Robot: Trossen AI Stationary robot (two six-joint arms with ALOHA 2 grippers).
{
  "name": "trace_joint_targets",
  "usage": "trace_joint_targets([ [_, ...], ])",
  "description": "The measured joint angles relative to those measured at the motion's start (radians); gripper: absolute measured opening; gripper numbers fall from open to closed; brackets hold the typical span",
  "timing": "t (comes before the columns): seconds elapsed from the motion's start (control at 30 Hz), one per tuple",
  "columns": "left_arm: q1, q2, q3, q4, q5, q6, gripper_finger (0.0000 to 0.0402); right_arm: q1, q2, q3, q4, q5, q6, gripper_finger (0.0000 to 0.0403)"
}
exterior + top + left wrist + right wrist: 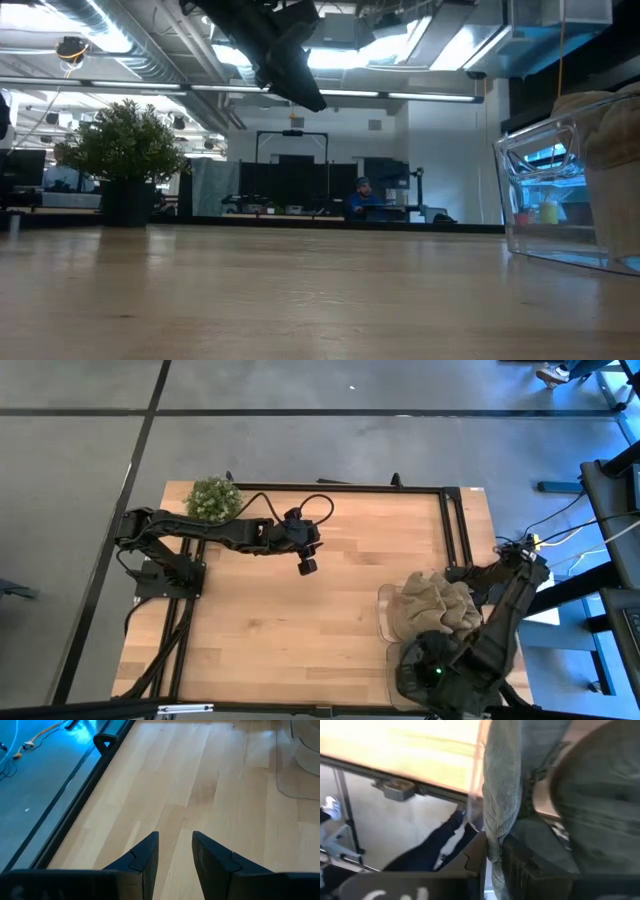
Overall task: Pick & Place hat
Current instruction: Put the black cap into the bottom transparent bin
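Hat (438, 603), dark grey-green fabric, hangs in right gripper.

Left tool (175, 851) parted; right tool (492, 857) pinched.

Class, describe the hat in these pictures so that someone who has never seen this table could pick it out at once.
Start at the wooden table and go to the side where the right arm works, opposite the potted plant. There a clear plastic bin sits, and the hat is the dark grey-green cap in the right gripper. The soft tan fabric in the bin is something else.
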Motion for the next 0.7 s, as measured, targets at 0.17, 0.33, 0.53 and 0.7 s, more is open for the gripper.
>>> trace_joint_targets([
  [0.17, 0.000, 0.000, 0.000, 0.000, 0.000, 0.000, 0.0114, -0.040, -0.001, -0.027, 0.035, 0.008, 0.001, 0.0040],
  [0.33, 0.000, 0.000, 0.000, -0.002, 0.000, 0.005, 0.0114, -0.041, 0.000, -0.044, 0.040, -0.014, 0.014, 0.0045],
  [0.53, 0.000, 0.000, 0.000, -0.009, 0.000, 0.008, 0.0114, -0.010, 0.000, -0.040, 0.020, -0.092, 0.006, 0.0046],
  [0.7, 0.000, 0.000, 0.000, -0.004, 0.000, 0.008, 0.0114, 0.017, 0.000, -0.040, -0.096, -0.253, -0.006, 0.0046],
])
